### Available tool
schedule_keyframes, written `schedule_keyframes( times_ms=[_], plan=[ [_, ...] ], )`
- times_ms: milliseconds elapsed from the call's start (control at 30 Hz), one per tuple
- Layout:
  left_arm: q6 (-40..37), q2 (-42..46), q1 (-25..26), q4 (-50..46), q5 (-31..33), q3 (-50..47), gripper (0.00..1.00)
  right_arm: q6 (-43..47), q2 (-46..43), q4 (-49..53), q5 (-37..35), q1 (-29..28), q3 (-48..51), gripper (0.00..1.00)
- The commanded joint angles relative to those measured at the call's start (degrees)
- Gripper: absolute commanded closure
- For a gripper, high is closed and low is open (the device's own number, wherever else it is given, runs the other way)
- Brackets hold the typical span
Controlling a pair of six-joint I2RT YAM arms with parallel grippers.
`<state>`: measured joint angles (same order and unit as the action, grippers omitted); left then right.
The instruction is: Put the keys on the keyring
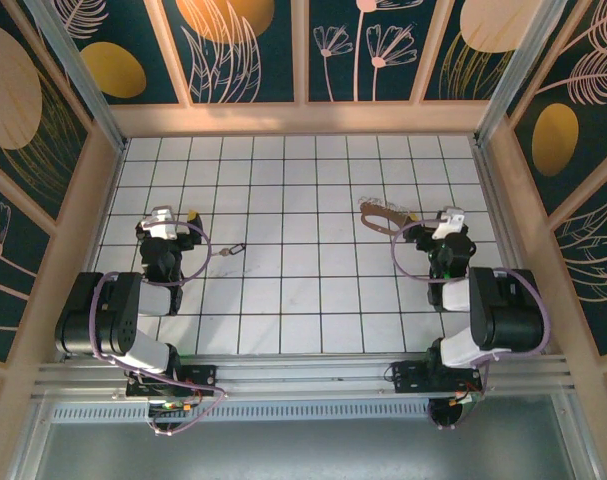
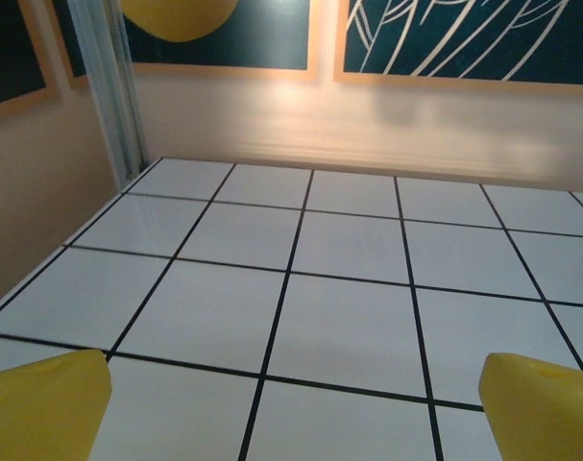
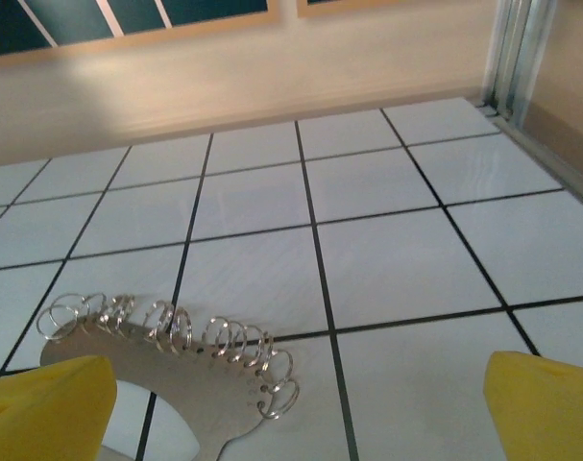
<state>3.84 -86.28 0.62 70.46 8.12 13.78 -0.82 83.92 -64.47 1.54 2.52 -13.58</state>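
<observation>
White tiles with black grid lines cover the desk [image 1: 303,330], and dark teal wall panels [image 1: 243,45] painted with pale leaves and golden ovals close it in on three sides.

My left gripper [image 1: 168,217] sits over the left part of the desk with its jaws spread wide; from its wrist camera the left gripper [image 2: 291,408] shows two yellow fingertips [image 2: 41,403] at the bottom corners, with bare tile between them and nothing held. The key [image 1: 231,250] – a small dark thing with a thin silvery bit – lies flat on a tile near that gripper, on its right and apart from it.

My right gripper [image 1: 448,222] is over the right part of the desk, equally wide and empty. The keyring [image 1: 381,213] lies on the tiles just beside it, to its left and slightly farther back. Seen from that wrist, the keyring [image 3: 205,375] is a flat curved fob with a row of small wire rings along its edge, lying low between the yellow fingertips [image 3: 541,408] of the right gripper [image 3: 296,408] and reaching to the left one; I cannot tell whether it touches it.

Key and keyring lie well apart – several tiles between them.
</observation>
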Motion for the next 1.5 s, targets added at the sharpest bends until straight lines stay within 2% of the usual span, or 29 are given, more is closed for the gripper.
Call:
schedule_keyframes(
  times_ms=[0, 100, 233, 333, 433, 533, 633, 833, 1033, 1100, 1200, 1467],
  plan=[
    [1.8, 3.6, -0.4, -8.2, 2.2, 3.7, 0.02, -2.5, -4.4, 6.4, -2.2, -0.2, -2.9, 0.01],
    [2.2, 7.1, -0.4, -18.1, 3.4, 7.6, 0.02, -5.8, -5.8, 20.6, -3.7, -0.1, -9.6, 0.01],
    [4.6, 11.4, -0.4, -26.7, 3.4, 10.5, 0.02, -11.5, -8.3, 23.7, -3.8, 0.4, -11.5, 0.01],
    [8.4, 13.8, -0.4, -32.3, 2.2, 13.4, 0.03, -18.5, -11.5, 27.1, -6.9, 1.5, -12.7, 0.01],
    [14.8, 14.9, -0.4, -38.1, 1.4, 17.0, 0.04, -18.8, -12.5, 32.6, -4.9, 1.9, -16.1, 0.01],
    [18.0, 14.7, 0.0, -43.0, -3.6, 20.1, 0.02, -19.0, -12.9, 36.2, -1.1, 1.9, -18.3, 0.02],
    [20.7, 15.2, 1.6, -42.8, -5.3, 20.3, 0.02, -20.3, -12.1, 39.3, 2.3, 1.7, -20.0, 0.04],
    [24.9, 13.3, 7.9, -42.4, -5.3, 21.8, 0.02, -22.3, -11.1, 42.6, 1.9, 0.9, -20.7, 0.04],
    [31.9, 7.8, 12.1, -40.0, -10.1, 23.8, 0.03, -22.1, -9.8, 44.0, 8.6, 0.8, -20.9, 0.10],
    [32.0, 4.4, 14.2, -39.3, -13.7, 25.9, 0.05, -23.4, -8.6, 44.6, 9.5, 0.7, -21.1, 0.11],
    [31.3, 0.5, 18.2, -39.6, -15.0, 29.7, 0.05, -25.3, -7.4, 44.2, 9.7, 0.6, -20.7, 0.12],
    [30.6, -2.8, 21.5, -40.6, -14.0, 33.7, 0.03, -26.6, -1.5, 47.2, 9.7, -1.5, -25.0, 0.20]
  ],
)
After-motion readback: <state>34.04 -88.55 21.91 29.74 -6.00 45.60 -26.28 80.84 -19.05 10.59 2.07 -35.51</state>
